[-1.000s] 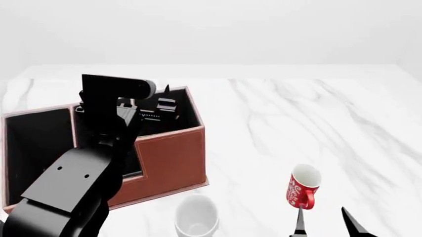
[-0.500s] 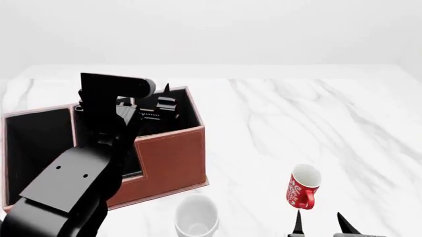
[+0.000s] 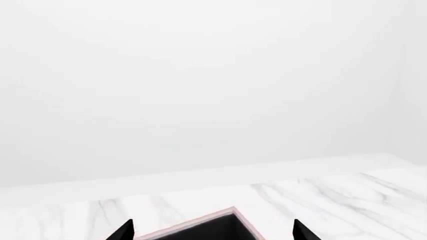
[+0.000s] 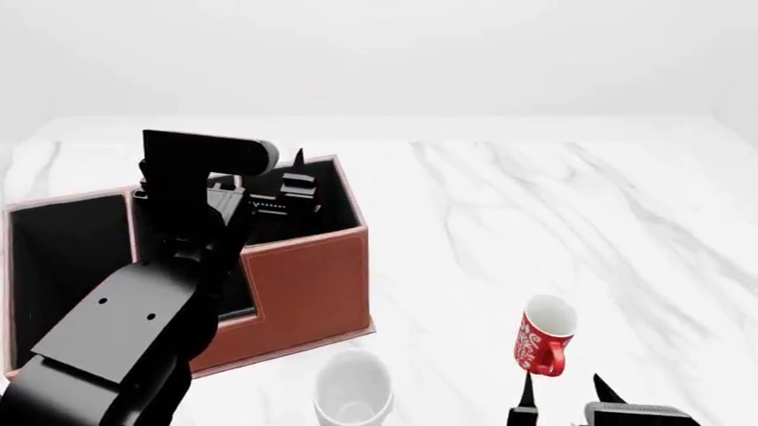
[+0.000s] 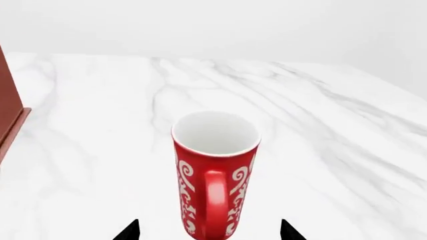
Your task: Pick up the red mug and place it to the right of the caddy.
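The red mug [image 4: 542, 336] with white patterning stands upright on the marble table, right of centre near the front. In the right wrist view the red mug [image 5: 215, 172] faces me handle first. My right gripper [image 4: 562, 392] is open just in front of the mug, its tips [image 5: 209, 231] either side of the mug's base without touching. The reddish-brown caddy [image 4: 302, 284] stands at the left. My left gripper [image 4: 279, 182] hovers open and empty over the caddy's far compartment; the left wrist view shows the caddy's rim corner [image 3: 230, 214] between the tips [image 3: 212, 231].
A plain white mug [image 4: 351, 390] stands in front of the caddy, left of the red mug. My left arm [image 4: 130, 328] covers part of the caddy. The marble table [image 4: 569, 213] stretches to the right and back.
My right gripper has moved forward toward the red mug, its tips closer to the mug's base. The left arm and the mug have barely moved.
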Robot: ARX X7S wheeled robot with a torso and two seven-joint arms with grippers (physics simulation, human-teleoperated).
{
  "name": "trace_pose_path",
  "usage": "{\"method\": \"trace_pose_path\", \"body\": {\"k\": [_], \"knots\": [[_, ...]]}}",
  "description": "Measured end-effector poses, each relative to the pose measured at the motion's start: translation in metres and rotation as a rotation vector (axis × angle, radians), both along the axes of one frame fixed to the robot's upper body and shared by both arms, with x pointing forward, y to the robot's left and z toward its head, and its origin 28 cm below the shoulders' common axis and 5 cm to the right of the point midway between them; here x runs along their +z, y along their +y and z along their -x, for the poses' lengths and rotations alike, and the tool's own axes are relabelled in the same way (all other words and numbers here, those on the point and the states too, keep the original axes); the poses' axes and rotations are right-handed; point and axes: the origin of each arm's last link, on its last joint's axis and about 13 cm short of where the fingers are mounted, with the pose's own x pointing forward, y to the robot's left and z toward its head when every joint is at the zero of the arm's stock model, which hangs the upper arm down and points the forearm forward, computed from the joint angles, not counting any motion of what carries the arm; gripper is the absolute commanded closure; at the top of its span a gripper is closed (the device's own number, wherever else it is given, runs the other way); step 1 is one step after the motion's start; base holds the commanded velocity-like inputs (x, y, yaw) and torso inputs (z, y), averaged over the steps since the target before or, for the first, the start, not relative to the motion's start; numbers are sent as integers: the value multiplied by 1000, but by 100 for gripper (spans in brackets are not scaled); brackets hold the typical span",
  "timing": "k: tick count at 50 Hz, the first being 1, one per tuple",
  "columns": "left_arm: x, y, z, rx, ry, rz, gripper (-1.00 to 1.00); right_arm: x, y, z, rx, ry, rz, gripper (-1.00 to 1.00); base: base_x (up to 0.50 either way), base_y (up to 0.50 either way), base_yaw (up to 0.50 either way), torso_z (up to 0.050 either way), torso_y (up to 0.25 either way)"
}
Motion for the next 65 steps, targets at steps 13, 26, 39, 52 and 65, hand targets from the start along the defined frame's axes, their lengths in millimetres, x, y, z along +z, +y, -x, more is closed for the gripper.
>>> {"method": "trace_pose_path", "body": {"k": [13,26,39,52,65], "knots": [[-1,0,0,1,2,-1,-100,-8,-1,-12,-4,20,1,-100,0,0,0,0,0],[-1,0,-1,1,3,-2,-100,-13,-4,-17,-18,35,3,-100,0,0,0,0,0],[-2,0,-1,0,7,-3,-100,-17,-6,-24,-26,38,6,-100,0,0,0,0,0],[-3,0,-1,-2,11,-6,-100,-22,-8,-29,-30,53,8,-100,0,0,0,0,0],[-4,1,-2,0,13,-5,-100,-24,-7,-31,-15,59,4,100,0,0,0,0,0]]}}
